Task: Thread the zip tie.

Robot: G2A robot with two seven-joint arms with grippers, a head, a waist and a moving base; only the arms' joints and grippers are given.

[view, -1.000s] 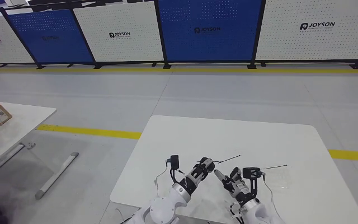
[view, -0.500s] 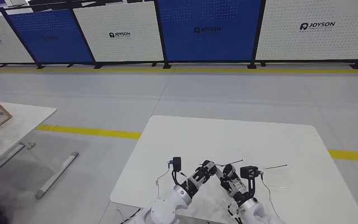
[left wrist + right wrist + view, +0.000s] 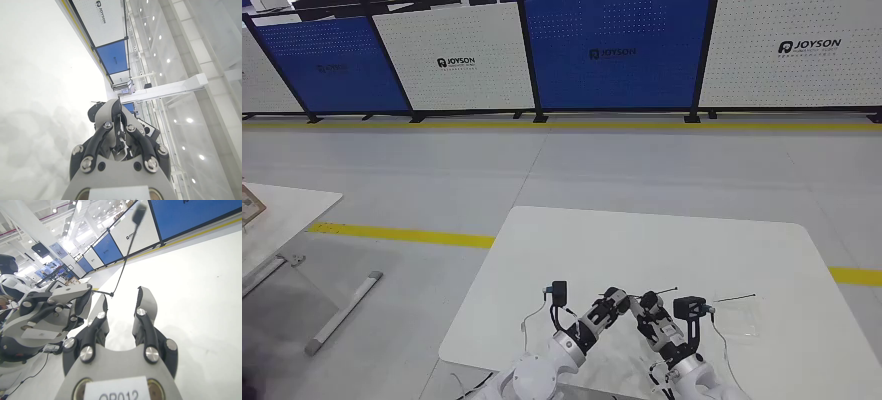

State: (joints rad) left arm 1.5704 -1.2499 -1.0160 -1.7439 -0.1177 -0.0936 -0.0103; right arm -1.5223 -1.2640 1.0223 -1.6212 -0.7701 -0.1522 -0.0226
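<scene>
A thin black zip tie [image 3: 657,292] sticks out of my left gripper [image 3: 617,297], which is shut on one end of it near the front edge of the white table [image 3: 642,240]. In the left wrist view the strip [image 3: 119,114] is pinched between the closed pads of that gripper [image 3: 119,108]. In the right wrist view the zip tie [image 3: 124,260] leaves the left gripper [image 3: 83,298], kinks, and rises to its square head. My right gripper [image 3: 122,294] stands open just beside the kink, level with the left one in the top view [image 3: 647,300].
A second black zip tie [image 3: 734,297] lies on a clear plastic bag [image 3: 747,320] to the right of the right arm. Another white table [image 3: 282,215] stands off to the left, across open floor.
My right gripper has moved forward and closer to the left gripper, up to the tie. The tie's free end has dropped a little and swung right.
</scene>
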